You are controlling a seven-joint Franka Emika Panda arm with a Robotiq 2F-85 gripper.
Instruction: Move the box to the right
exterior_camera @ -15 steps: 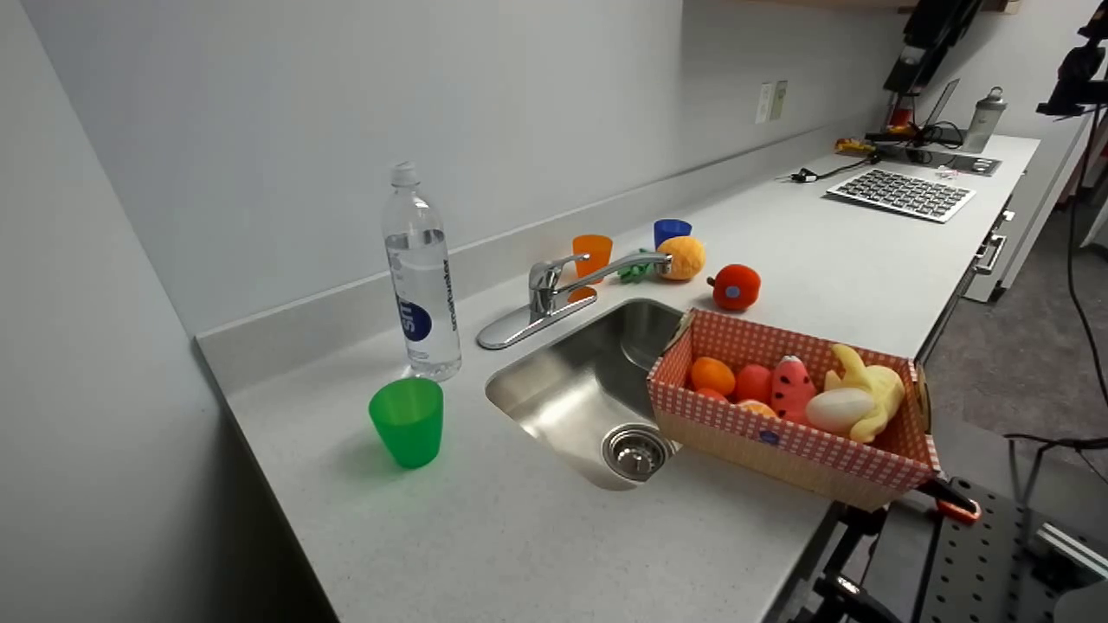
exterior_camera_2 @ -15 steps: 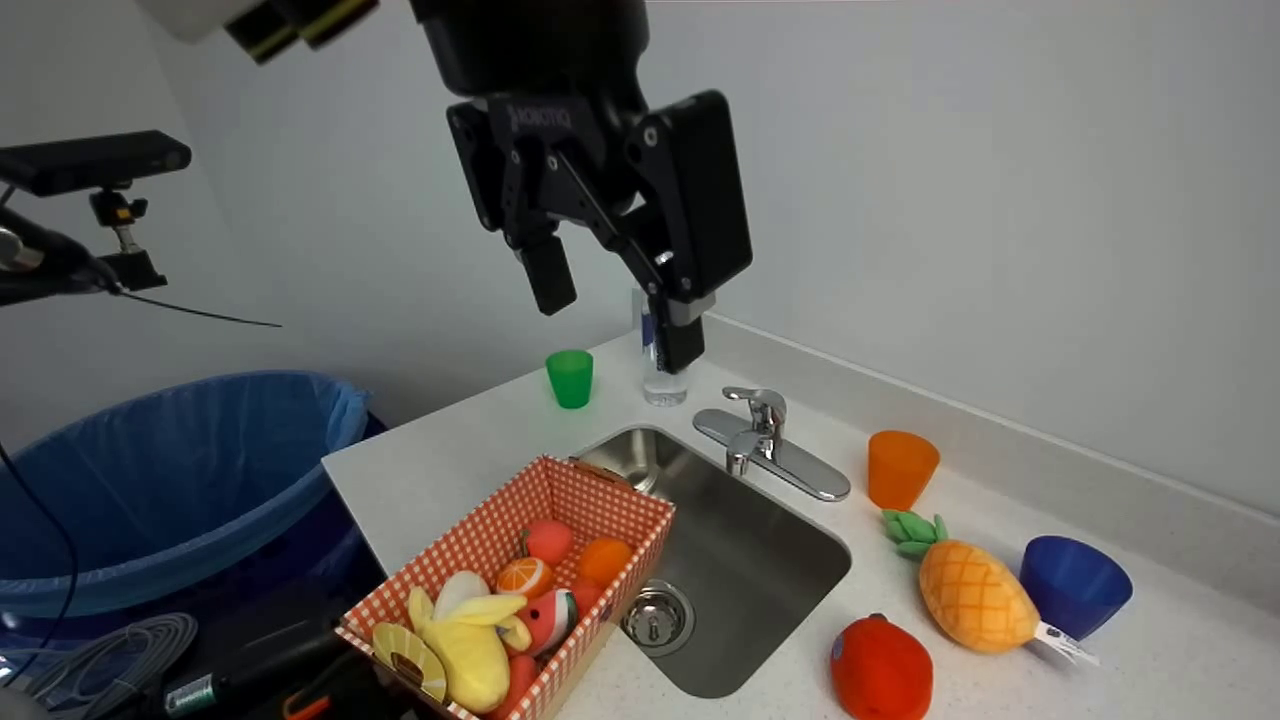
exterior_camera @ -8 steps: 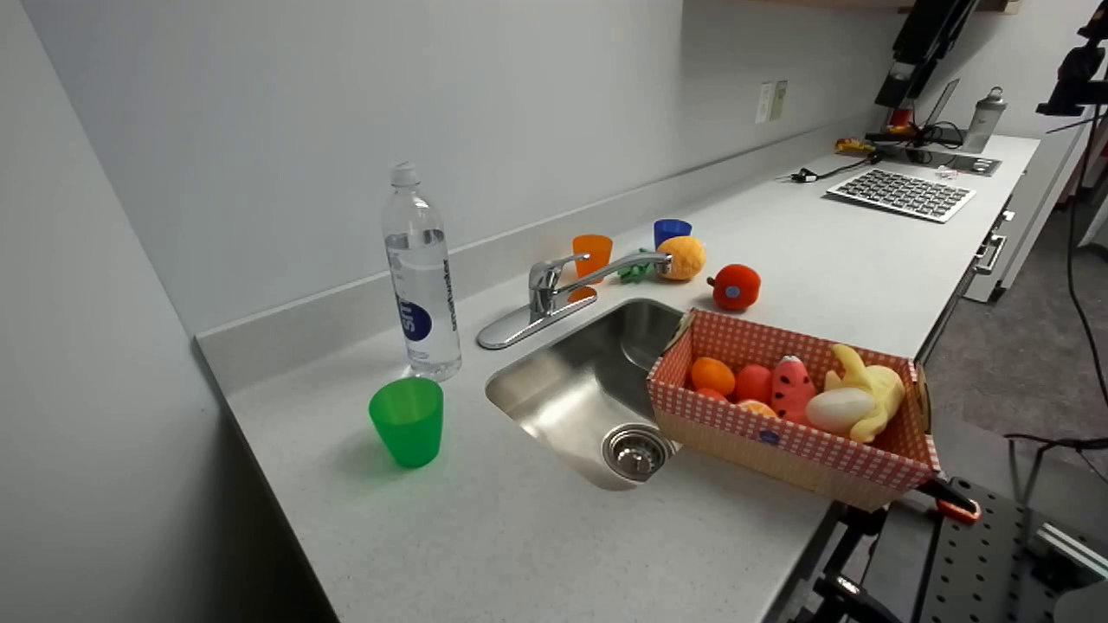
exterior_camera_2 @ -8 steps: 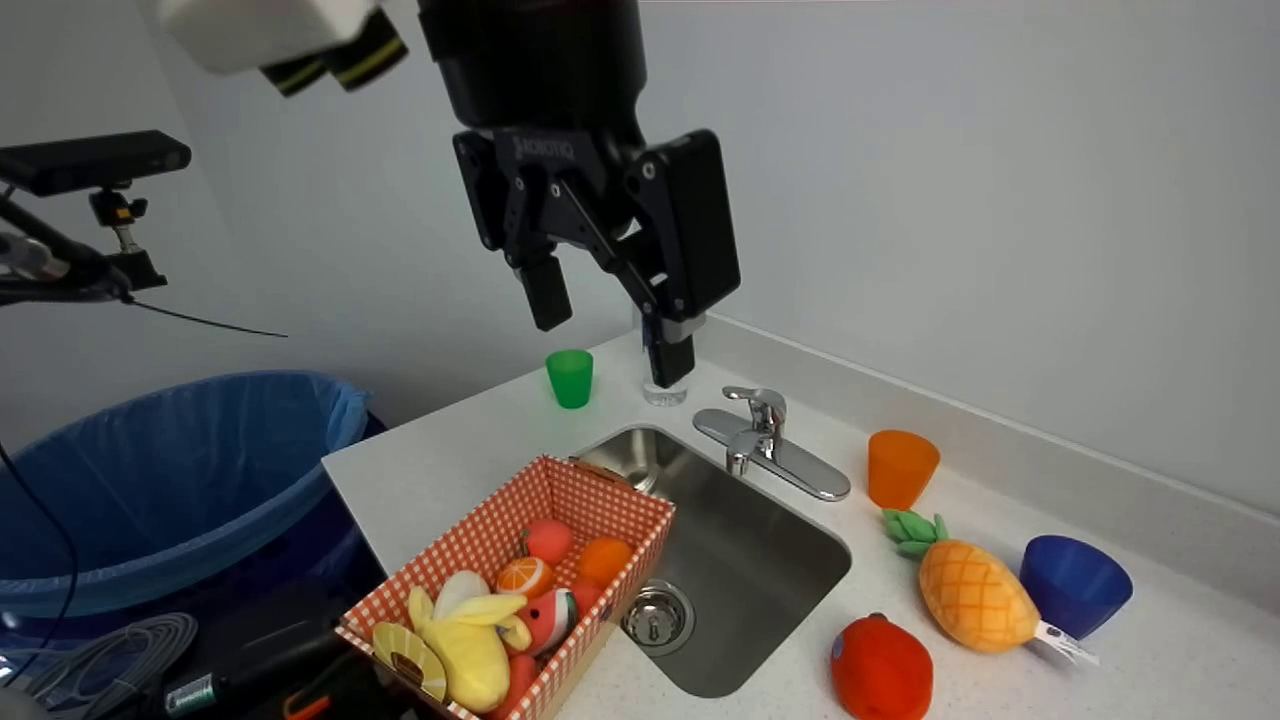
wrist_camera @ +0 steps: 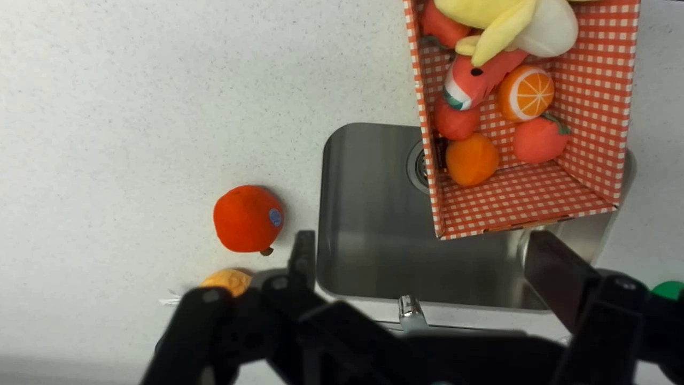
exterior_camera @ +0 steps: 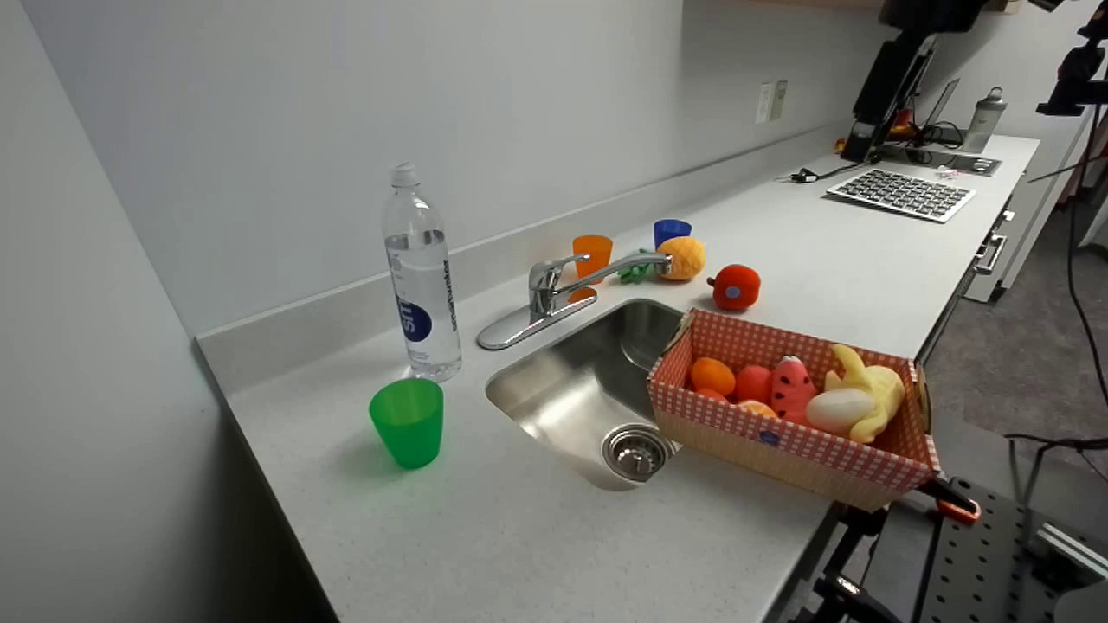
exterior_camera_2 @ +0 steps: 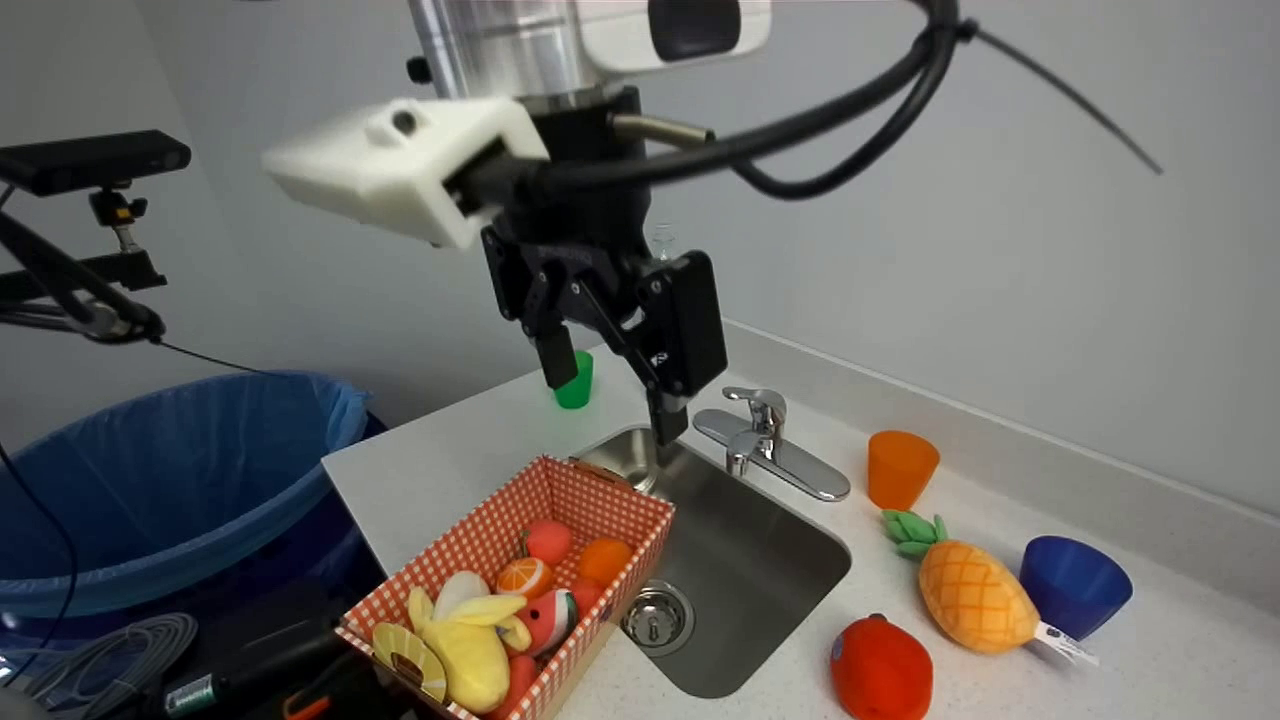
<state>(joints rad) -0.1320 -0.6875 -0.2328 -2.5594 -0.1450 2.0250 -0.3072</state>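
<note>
The countertop [exterior_camera_2: 460,455] frames the sink [exterior_camera_2: 760,560], and the box [exterior_camera_2: 600,505] sits partly over that sink, unheld. Higher up, the 2 fingers [exterior_camera_2: 668,415] stand spread apart, gripping nothing. I judge nothing of the task done yet: grasp, shift right and release all remain.

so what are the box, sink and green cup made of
The box looks like matte cardboard, judging by thin straight walls, though its checked surface could be fabric. The sink seems brushed stainless steel: grey, with soft streaky reflections. The green cup is probably smooth translucent plastic, casting green onto the counter.
</note>
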